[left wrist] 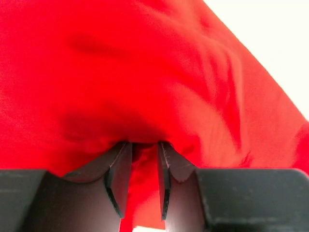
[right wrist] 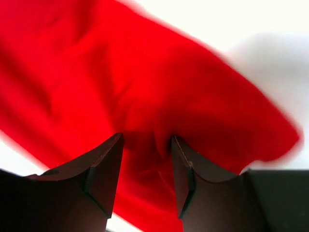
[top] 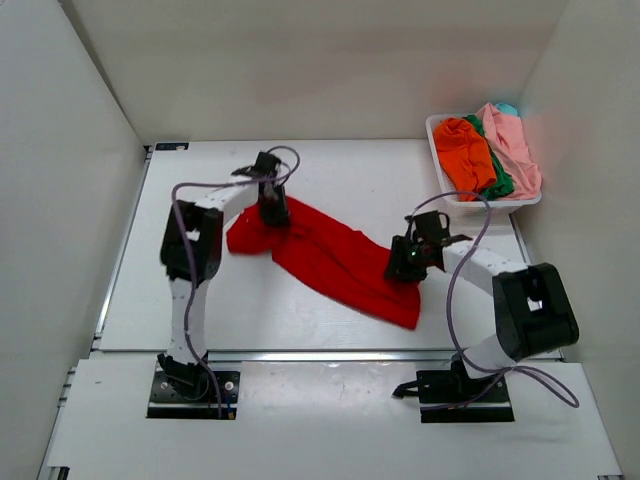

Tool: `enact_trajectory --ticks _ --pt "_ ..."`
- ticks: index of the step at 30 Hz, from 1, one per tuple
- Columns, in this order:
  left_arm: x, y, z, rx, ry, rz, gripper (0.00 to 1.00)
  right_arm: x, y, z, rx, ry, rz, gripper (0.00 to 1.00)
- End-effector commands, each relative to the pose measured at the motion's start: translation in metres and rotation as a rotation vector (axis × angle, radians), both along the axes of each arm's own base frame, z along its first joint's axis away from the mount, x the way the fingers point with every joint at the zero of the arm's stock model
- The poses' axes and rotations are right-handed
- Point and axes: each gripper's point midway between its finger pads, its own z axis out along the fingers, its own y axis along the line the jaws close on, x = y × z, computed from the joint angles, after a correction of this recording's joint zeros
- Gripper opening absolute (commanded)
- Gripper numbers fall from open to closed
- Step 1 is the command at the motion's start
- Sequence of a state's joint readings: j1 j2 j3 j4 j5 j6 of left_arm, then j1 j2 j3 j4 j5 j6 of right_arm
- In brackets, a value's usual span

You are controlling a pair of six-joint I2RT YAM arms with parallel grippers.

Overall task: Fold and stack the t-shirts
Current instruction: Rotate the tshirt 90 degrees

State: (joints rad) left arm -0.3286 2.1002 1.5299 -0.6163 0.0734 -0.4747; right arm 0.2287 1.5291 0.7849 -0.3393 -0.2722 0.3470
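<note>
Flat bench (top: 200, 300), red t-shirt (top: 330, 255) lying across its middle in a rumpled diagonal band, not yet folded. Far right corner: white basket (top: 485, 204) holding the other t-shirts (top: 470, 150), orange, green and pink. The left gripper (top: 274, 212) is clenched on a pinch of cloth at the shirt's far-left end. At the near-right end, the right gripper (top: 405, 268) straddles cloth, jaws wider; grasp unclear. Risk: that end slips on the lift, so the shirt bunches and folds crooked.
</note>
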Motion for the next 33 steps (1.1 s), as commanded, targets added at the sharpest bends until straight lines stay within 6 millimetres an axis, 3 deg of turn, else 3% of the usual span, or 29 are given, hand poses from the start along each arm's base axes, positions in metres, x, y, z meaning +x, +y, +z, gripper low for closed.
enact_trajectory --ticks 1,2,3,4,5,6,7,8,10,11,12,13,16,17,18,19,22,24,25,26,27,29,30,32,33 --pt "0.062 -0.012 0.018 0.035 -0.022 -0.067 0.38 -0.06 0.029 -0.016 0.048 0.141 -0.036 0.41" --pt "0.072 -0.008 -0.013 0.084 0.027 -0.079 0.38 -0.064 0.052 -0.009 0.089 0.122 -0.023 0.41" --pt "0.097 -0.01 -0.015 0.085 0.023 -0.078 0.38 -0.077 0.07 -0.006 0.121 0.126 -0.017 0.41" --pt "0.131 -0.012 0.031 0.047 -0.097 -0.047 0.38 -0.078 0.078 -0.004 0.132 0.093 -0.034 0.4" --pt "0.134 -0.017 0.0 -0.006 -0.046 -0.029 0.38 -0.08 0.1 0.004 0.182 0.055 -0.022 0.39" --pt "0.142 -0.015 -0.003 -0.082 -0.043 -0.006 0.37 -0.09 0.118 0.009 0.239 0.029 0.013 0.38" --pt "0.137 -0.006 -0.032 -0.103 0.011 0.014 0.36 -0.094 0.121 0.006 0.237 0.018 0.003 0.33" --pt "0.139 -0.009 -0.016 -0.128 -0.027 0.0 0.37 -0.098 0.13 0.009 0.251 0.005 0.008 0.32" --pt "0.131 -0.014 -0.028 -0.081 -0.045 -0.03 0.39 -0.112 0.141 0.001 0.233 0.023 0.07 0.33" --pt "0.139 -0.023 -0.015 -0.088 -0.082 -0.048 0.4 -0.114 0.141 -0.004 0.219 0.04 0.088 0.34" --pt "0.139 -0.029 -0.021 -0.093 -0.074 -0.06 0.39 -0.114 0.152 0.001 0.246 -0.003 0.163 0.35" --pt "0.15 -0.037 0.0 -0.118 -0.122 -0.065 0.4 -0.117 0.154 -0.005 0.236 0.007 0.194 0.36" --pt "0.158 -0.049 0.003 -0.165 -0.152 -0.061 0.41 -0.135 0.172 -0.011 0.263 0.023 0.318 0.36" --pt "0.155 -0.047 -0.014 -0.16 -0.139 -0.056 0.41 -0.14 0.18 -0.01 0.284 0.032 0.354 0.36" --pt "0.158 -0.046 -0.001 -0.166 -0.167 -0.052 0.41 -0.145 0.187 -0.008 0.303 0.032 0.391 0.37" --pt "0.158 -0.043 -0.006 -0.169 -0.162 -0.052 0.41 -0.151 0.195 -0.007 0.31 0.02 0.439 0.36" --pt "0.172 -0.048 0.026 -0.247 -0.21 -0.091 0.42 -0.154 0.212 0.004 0.29 -0.068 0.562 0.37" --pt "0.181 -0.056 0.086 -0.325 -0.307 -0.121 0.44 -0.141 0.221 0.024 0.277 -0.175 0.591 0.39" --pt "0.179 -0.058 0.131 -0.376 -0.368 -0.137 0.45 -0.13 0.223 0.038 0.276 -0.241 0.588 0.39" --pt "0.177 -0.058 0.153 -0.414 -0.396 -0.155 0.46 -0.123 0.225 0.055 0.292 -0.299 0.603 0.39" --pt "0.168 -0.059 0.198 -0.433 -0.458 -0.175 0.46 -0.113 0.223 0.064 0.285 -0.345 0.592 0.4" --pt "0.137 -0.05 0.252 -0.402 -0.52 -0.209 0.41 -0.092 0.218 0.088 0.231 -0.463 0.601 0.42" --pt "0.122 -0.051 0.26 -0.38 -0.517 -0.217 0.39 -0.081 0.208 0.088 0.159 -0.49 0.565 0.44" --pt "0.069 -0.032 0.265 -0.316 -0.52 -0.204 0.42 -0.054 0.184 0.092 0.04 -0.519 0.475 0.48" --pt "0.05 -0.018 0.215 -0.29 -0.437 -0.149 0.45 -0.05 0.17 0.088 0.008 -0.486 0.419 0.51"
